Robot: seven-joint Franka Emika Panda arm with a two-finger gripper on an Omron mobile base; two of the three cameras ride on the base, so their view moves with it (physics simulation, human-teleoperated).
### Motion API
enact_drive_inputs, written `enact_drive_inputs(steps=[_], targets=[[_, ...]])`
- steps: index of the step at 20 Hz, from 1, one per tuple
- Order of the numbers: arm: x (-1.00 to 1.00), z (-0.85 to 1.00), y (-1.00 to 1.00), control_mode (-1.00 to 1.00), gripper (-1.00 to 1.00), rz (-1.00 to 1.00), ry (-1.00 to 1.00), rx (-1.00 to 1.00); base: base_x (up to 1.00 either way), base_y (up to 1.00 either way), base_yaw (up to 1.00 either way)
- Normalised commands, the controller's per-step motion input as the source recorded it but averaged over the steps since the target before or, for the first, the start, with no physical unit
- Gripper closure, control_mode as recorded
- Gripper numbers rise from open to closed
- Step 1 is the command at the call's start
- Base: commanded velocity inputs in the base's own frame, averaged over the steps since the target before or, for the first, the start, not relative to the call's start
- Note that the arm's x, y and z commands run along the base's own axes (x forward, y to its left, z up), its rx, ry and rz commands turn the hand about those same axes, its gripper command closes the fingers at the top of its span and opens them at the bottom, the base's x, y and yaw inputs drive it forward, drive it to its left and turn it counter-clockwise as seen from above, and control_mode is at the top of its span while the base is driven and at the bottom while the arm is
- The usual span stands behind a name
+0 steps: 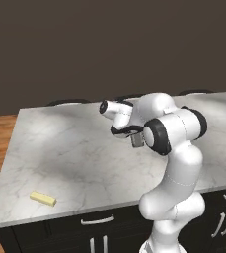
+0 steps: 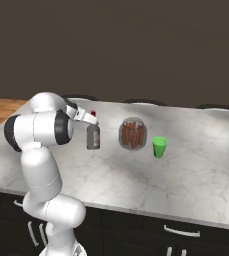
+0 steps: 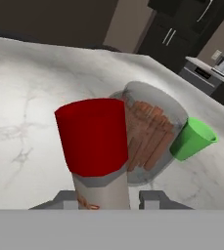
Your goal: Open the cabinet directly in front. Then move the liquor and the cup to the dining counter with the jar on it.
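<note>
Carrying the bottle (image 2: 93,136) in over the counter (image 2: 196,185), claw (image 2: 91,123) closed on its neck, just left of jar (image 2: 132,133) and cup (image 2: 159,146) mid-counter; next, lower and release

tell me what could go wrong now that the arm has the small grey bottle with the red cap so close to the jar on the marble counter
1. The small grey red-capped bottle, gripped in the gripper, hangs near the squat brownish glass jar; a drift sideways could knock the jar.
2. The bright green cup stands just beyond the jar, so a shoved jar might tip it.
3. The bottle looks slightly above the white-grey marble counter; released from there, it could topple.
</note>
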Motion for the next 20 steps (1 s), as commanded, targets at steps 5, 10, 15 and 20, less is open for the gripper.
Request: enact_drive_inputs(steps=[5, 10, 15, 20], targets=[[0.00, -0.29, -0.11, -1.00, 1.00, 0.00, 0.03, 0.00, 0.00, 0.00, 0.00], [0.00, -0.21, -0.32, -1.00, 1.00, 0.00, -0.16, 0.00, 0.00, 0.00, 0.00], [0.00, -0.18, -0.25, -1.00, 1.00, 0.01, -0.31, 0.00, 0.00, 0.00, 0.00], [0.00, -0.21, -0.03, -1.00, 1.00, 0.01, -0.13, 0.01, 0.00, 0.00, 0.00]])
